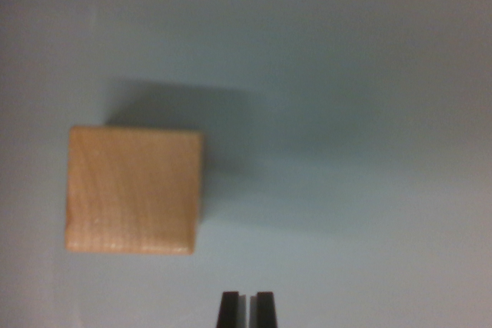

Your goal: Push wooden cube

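From the wrist view I have the wooden cube [134, 191] sitting flat on the pale desk [361, 113], left of centre in the picture, with its shadow thrown up and toward the wrist view's right. My pincer [247, 309] shows only as two dark tips at the bottom edge, midway between the picture's left and right, pressed nearly together with just a thin slit of desk colour between them, and pinching nothing. The relation that matters to me is the offset: the cube lies up and toward the wrist view's left of the tips, and its near right corner is close to them but clear of them, so there is no contact as I read it. The tips point past the cube's right face rather than at it. The cube looks square on, its edges running almost parallel to the picture's edges, so it has no long axis to favour. I judge that a push toward the wrist view's left would meet its right face squarely, provided I first bring the tips level with that face; how low the tips ride above the desk I cannot tell.
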Robot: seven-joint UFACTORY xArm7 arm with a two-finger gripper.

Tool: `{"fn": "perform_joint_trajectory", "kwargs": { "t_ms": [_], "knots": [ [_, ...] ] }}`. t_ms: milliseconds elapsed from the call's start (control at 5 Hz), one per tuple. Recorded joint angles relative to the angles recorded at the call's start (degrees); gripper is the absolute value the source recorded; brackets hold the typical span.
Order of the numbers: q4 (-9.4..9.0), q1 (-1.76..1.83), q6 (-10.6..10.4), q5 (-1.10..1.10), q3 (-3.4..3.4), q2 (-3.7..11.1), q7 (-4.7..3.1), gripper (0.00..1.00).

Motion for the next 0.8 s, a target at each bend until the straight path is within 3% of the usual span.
{"fn": "perform_joint_trajectory", "kwargs": {
  "t_ms": [200, 400, 600, 800],
  "knots": [
    [0.00, 0.00, 0.0, 0.00, 0.00, 0.00, 0.00, 0.00],
    [-1.50, 0.89, -1.9, -0.20, 0.53, 0.56, 1.52, 0.00],
    [-1.50, 0.89, -1.9, -0.20, 0.53, 0.56, 1.52, 0.00],
    [-2.79, 1.65, -3.5, -0.37, 0.99, 1.05, 2.83, 0.00]
  ]
}}
